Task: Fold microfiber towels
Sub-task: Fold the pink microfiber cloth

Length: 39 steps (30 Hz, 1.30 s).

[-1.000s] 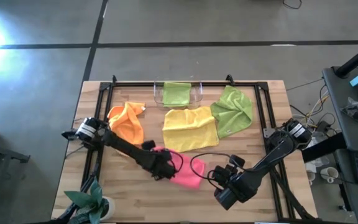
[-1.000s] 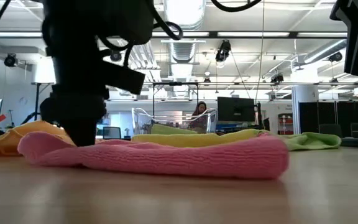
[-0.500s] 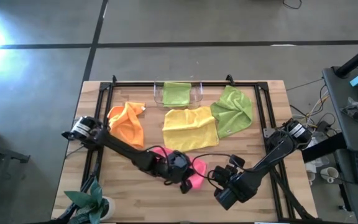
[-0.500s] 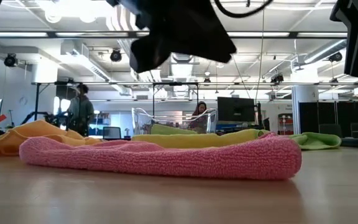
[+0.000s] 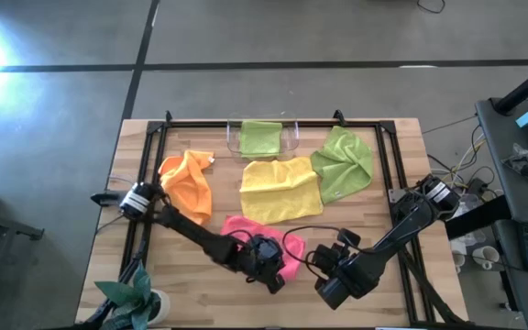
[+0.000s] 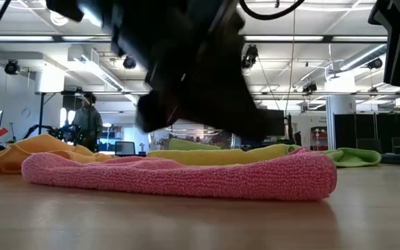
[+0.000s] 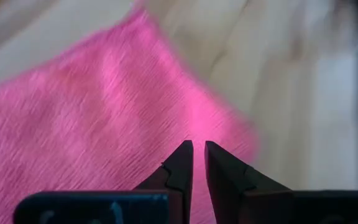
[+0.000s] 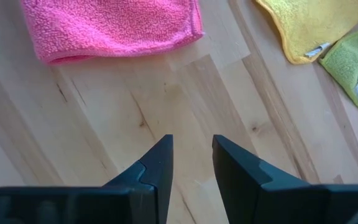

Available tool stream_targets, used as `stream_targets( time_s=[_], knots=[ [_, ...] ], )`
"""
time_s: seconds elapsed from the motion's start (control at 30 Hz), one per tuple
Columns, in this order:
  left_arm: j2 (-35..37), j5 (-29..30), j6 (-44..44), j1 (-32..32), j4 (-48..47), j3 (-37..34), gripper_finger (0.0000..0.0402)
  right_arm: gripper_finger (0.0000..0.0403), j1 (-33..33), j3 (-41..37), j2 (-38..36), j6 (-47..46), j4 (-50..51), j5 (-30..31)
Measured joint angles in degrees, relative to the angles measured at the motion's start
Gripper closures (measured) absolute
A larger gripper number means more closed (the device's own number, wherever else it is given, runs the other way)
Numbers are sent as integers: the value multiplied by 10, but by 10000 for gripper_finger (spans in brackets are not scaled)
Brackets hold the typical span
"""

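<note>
- left tool [image 5: 266,263] is down over the near end of the pink towel [image 5: 246,231], tips pinched almost together with only a sliver of gap, nothing between them as far as I can tell
- the pink one looks folded already, lying near the front middle of the bench [image 5: 181,275]; my worry is those tips snagging the top layer on the way up and dragging the fold open
- a sideways push could also skew it or bunch it toward the yellow towel [image 5: 280,188] just behind
- right tool [image 8: 191,155] waits over bare wood just right of the pink one, tips a little apart, empty; the two arms are close, so a bump looks possible if both move at once
- orange towel [image 5: 189,181] is crumpled at the left, one green towel [image 5: 345,160] is loose at the right, another sits in the tray [image 5: 234,142] at the back
- plant [image 5: 136,298] at the front left corner is near the left arm's sweep
</note>
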<state>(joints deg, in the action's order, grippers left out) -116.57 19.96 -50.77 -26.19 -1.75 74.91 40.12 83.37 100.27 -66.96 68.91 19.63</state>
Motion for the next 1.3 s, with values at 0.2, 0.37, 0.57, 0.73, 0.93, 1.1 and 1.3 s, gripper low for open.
stream_targets(
  time_s=[0.2, 0.37, 0.57, 0.73, 0.93, 1.1, 1.3],
  knots=[
    [-20, -28, -18, -10, -34, 1, 375, 300, 0, -1, 0, 0, -5, 0],
    [-9, -78, 13, -21, -132, 5, 375, 300, 0, -2, 0, 0, -5, 0],
    [16, -129, 108, -43, -307, 13, 375, 300, 0, -3, 0, 1, -5, 3],
    [32, -174, 211, -61, -429, 18, 375, 300, 0, -3, 0, 1, -7, 14],
    [47, -212, 289, -97, -471, 20, 375, 300, 0, -4, 0, 5, -7, 14],
    [51, -219, 287, -124, -467, 20, 375, 300, 0, -4, 0, 8, -8, 15],
    [57, -218, 241, -136, -470, 35, 375, 300, 0, -5, 0, 16, -8, 15]
  ],
)
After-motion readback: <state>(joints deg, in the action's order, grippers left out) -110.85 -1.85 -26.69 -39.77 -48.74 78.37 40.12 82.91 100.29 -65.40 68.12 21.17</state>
